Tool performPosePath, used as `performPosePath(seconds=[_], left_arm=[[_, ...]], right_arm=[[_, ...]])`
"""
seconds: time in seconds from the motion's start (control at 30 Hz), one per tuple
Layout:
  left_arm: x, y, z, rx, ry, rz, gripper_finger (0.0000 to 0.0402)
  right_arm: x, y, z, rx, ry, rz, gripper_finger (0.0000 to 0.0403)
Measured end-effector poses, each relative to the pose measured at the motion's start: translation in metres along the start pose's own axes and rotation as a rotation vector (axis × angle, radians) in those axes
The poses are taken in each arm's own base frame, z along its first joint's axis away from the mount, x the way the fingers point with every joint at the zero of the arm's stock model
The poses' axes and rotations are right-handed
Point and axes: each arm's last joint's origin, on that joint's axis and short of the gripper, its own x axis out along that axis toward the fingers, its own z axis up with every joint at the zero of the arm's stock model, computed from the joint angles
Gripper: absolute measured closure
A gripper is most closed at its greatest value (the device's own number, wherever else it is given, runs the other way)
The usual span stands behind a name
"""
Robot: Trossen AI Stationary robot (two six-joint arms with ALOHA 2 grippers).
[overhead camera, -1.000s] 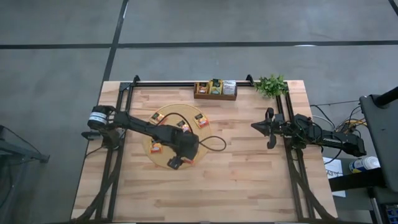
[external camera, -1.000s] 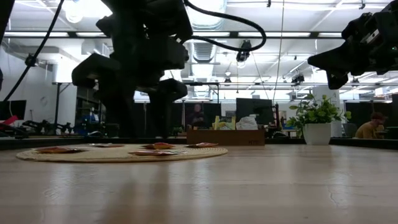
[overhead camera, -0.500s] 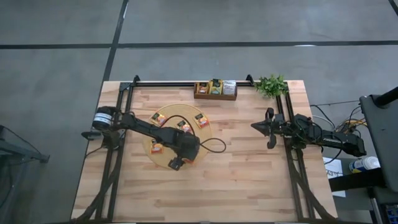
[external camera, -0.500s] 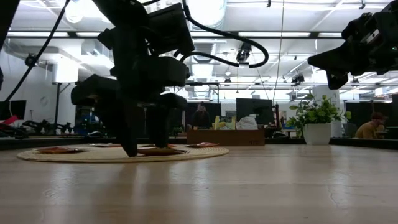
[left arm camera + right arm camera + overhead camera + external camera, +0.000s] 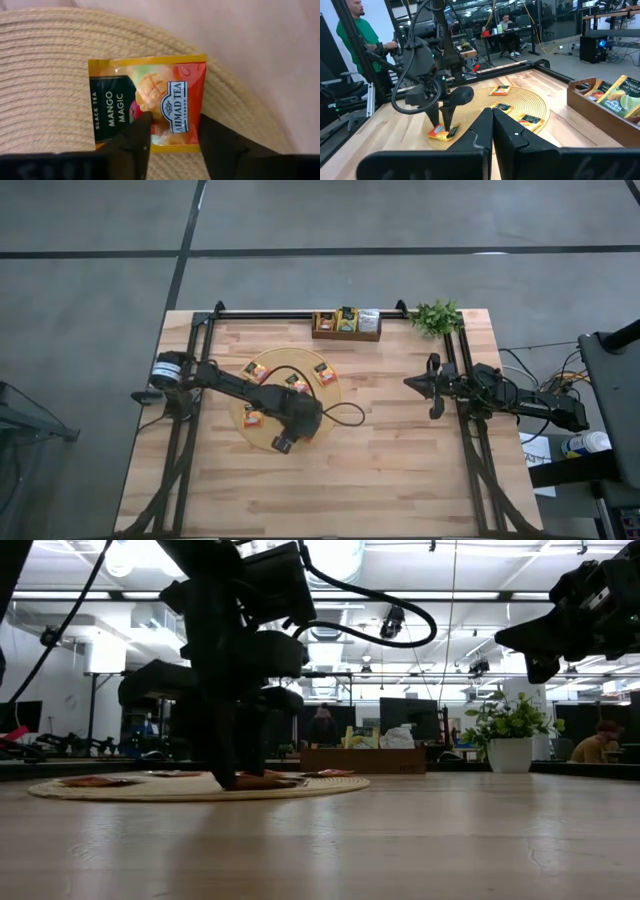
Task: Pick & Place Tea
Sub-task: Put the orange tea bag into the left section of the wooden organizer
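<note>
At the near edge of the round tan woven mat we find the left gripper lowered onto an orange square tea sachet printed "Mango Magic". Its jaws stand one on each side of the sachet's lower edge, part spread, touching the foil; we cannot tell whether they pinch it. The sachet lies flat at the mat's rim on the light wooden worktop. In the low view the dark fingers come straight down onto the mat.

Farther across the mat we note more orange sachets, lying flat and apart from one another.

To the right, the right gripper waits above the worktop, clear of it, jaws pressed together.

At the far edge stands the brown wooden three-compartment tray, with sachets standing on edge in its compartments, and just beside it a small green potted plant.
</note>
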Motion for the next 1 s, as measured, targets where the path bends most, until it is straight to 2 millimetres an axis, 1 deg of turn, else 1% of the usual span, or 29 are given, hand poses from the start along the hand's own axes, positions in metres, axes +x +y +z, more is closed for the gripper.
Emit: performPosePath(seconds=[0.2, 0.33, 0.5, 0.63, 0.83, 1.0], left_arm=[[-0.004, 0.001, -0.002, 0.002, 0.045, 0.064, 0.0334], [-0.014, 0.002, -0.001, 0.008, 0.049, 0.115, 0.0388], [-0.032, 0.006, 0.008, 0.038, 0.018, 0.223, 0.0396], [-0.043, 0.013, 0.015, 0.038, 0.036, 0.372, 0.0398], [-0.049, 0.026, 0.021, -0.009, 0.004, 0.544, 0.0400], [-0.052, 0.043, 0.016, -0.089, 0.011, 0.662, 0.0400]], right_arm=[[0.000, 0.000, 0.000, 0.000, 0.000, 0.000, 0.0394], [0.000, 0.000, 0.000, 0.000, 0.000, 0.000, 0.0394], [0.000, 0.000, 0.000, 0.000, 0.001, 0.000, 0.0394], [0.000, 0.000, 0.000, 0.000, 0.001, 0.000, 0.0394], [0.000, 0.000, 0.000, 0.000, 0.001, 0.000, 0.0394], [0.000, 0.000, 0.000, 0.000, 0.000, 0.000, 0.0394]])
